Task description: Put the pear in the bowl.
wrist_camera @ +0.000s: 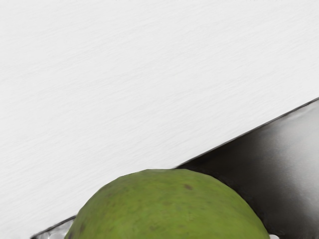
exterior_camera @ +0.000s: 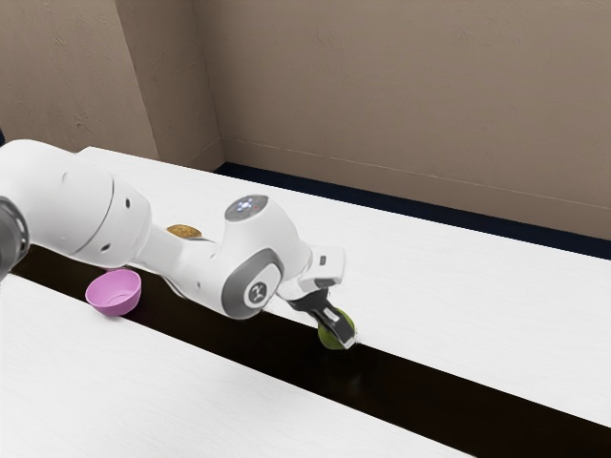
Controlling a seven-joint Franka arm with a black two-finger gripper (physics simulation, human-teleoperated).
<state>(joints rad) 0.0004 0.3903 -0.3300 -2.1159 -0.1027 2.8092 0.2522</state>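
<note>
The pear (wrist_camera: pixel 169 209) is a full yellowish green, olive in places, with fine darker specks scattered over its skin. One larger brown spot stands out on the part facing the wrist camera. That part is broad and smoothly rounded like a dome, though its outline runs in slight flat facets. The skin looks matt and whole.

In the exterior view the pear is at the gripper (exterior_camera: pixel 343 335), whose black and grey end crosses in front of it, with green showing on both sides. I cannot tell from these pictures whether the gripper is clamped on the pear or only around it. The pear is seen against the border between the white table (exterior_camera: pixel 477 286) and the dark strip (exterior_camera: pixel 248 353); whether it touches either is unclear.

The pear is outside the pink bowl (exterior_camera: pixel 115 303), which stands upright, well apart from it toward the exterior view's left. Beyond the white arm (exterior_camera: pixel 91 210), a golden-brown lump (exterior_camera: pixel 184 230) lies on the table, partly hidden. Brown walls (exterior_camera: pixel 382 114) rise behind.
</note>
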